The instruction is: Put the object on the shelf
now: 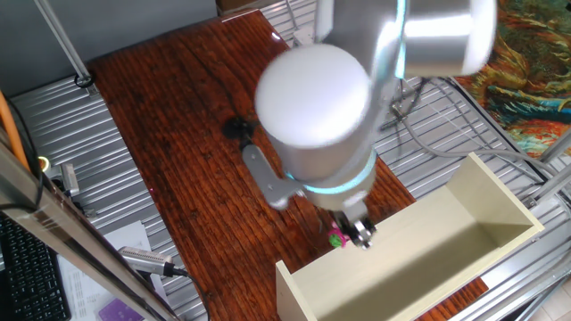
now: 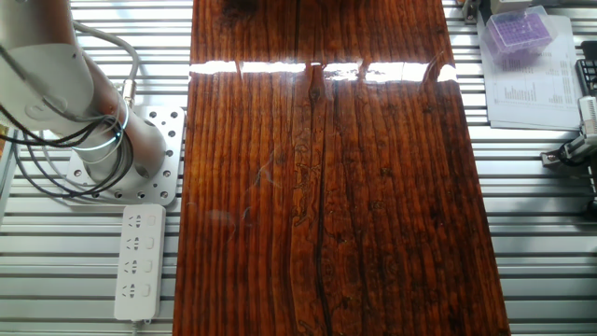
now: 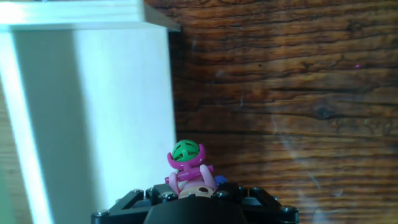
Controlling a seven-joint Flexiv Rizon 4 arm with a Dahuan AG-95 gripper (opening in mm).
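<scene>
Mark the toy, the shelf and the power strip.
toy point(image 3: 186, 163): hand view, on its pink body under the green ball.
shelf point(image 1: 419, 254): one fixed view, on the inner floor panel.
power strip point(image 2: 140, 261): the other fixed view, on its white top face.

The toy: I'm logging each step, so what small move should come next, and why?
Probably carry it sideways over the shelf opening. The gripper holds the toy just outside the shelf's wall, above the wooden table, so it isn't inside yet.

Glossy striped wooden worktop point(image 2: 326, 187) here, white power strip point(image 2: 139, 262) beside it (on metal slats), purple box point(image 2: 519, 28) far corner.
</scene>
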